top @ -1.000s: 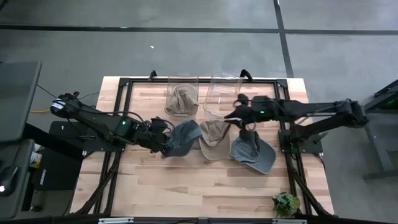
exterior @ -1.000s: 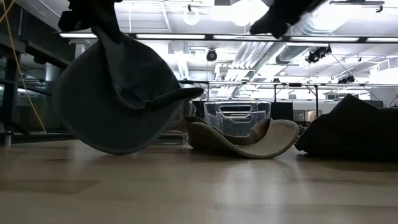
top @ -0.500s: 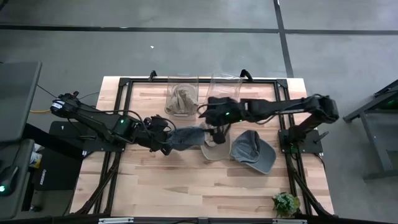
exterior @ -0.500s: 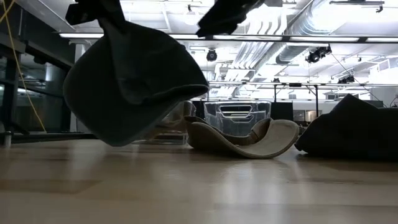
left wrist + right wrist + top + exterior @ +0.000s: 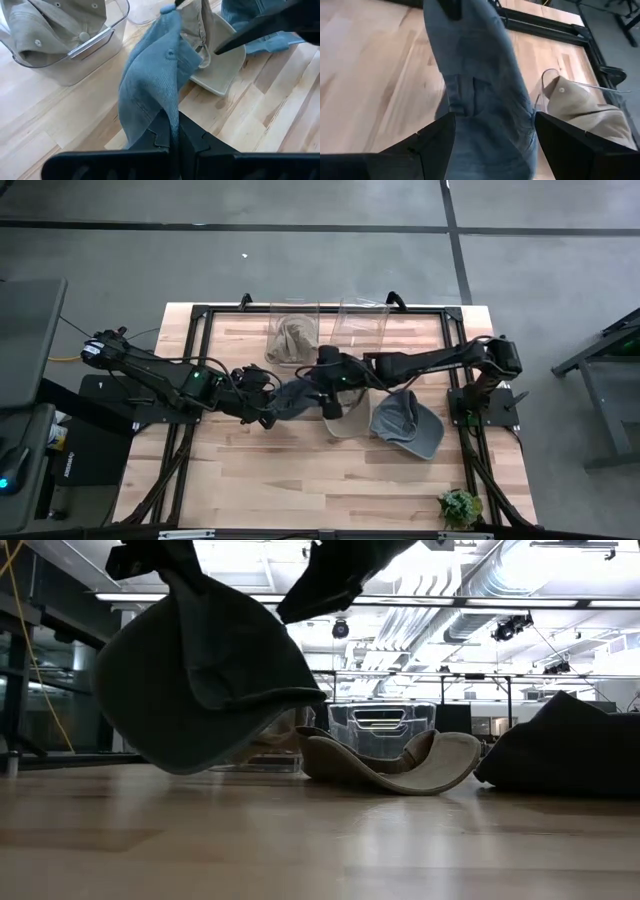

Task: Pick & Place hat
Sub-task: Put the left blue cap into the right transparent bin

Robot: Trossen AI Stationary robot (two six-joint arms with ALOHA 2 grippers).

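A blue denim hat (image 5: pixel 292 400) hangs clear of the table in the low view (image 5: pixel 200 680), with my left gripper (image 5: pixel 262 414) shut on it. My right gripper (image 5: pixel 320 388) reaches in from the table's right and is open. Its fingers (image 5: pixel 437 142) stand on either side of the hat's right end (image 5: pixel 485 100). A tan hat (image 5: pixel 345 418) lies upside down on the wood beside them. A grey-blue hat (image 5: pixel 405 424) rests further right. My left gripper pinches a bunched fold of the denim hat (image 5: pixel 171 120) between its two shut fingers, at the hat's left end. The fingers come from the table's left, slanting down. The hat hangs slack below them, clear of the table. Whether my right gripper touches the hat cannot be told.
Two clear bins stand at the far edge: the left bin (image 5: pixel 275 315) holds a tan hat (image 5: pixel 292 340), and the right bin (image 5: pixel 360 330) stands beside it. A small green plant (image 5: pixel 460 507) sits at the near right corner. Bare wood lies toward the near edge.
My right gripper has travelled toward the table's left, from above the grey-blue hat to the held denim hat. The denim hat has swung a little in my left gripper's hold and stays clear of the table.
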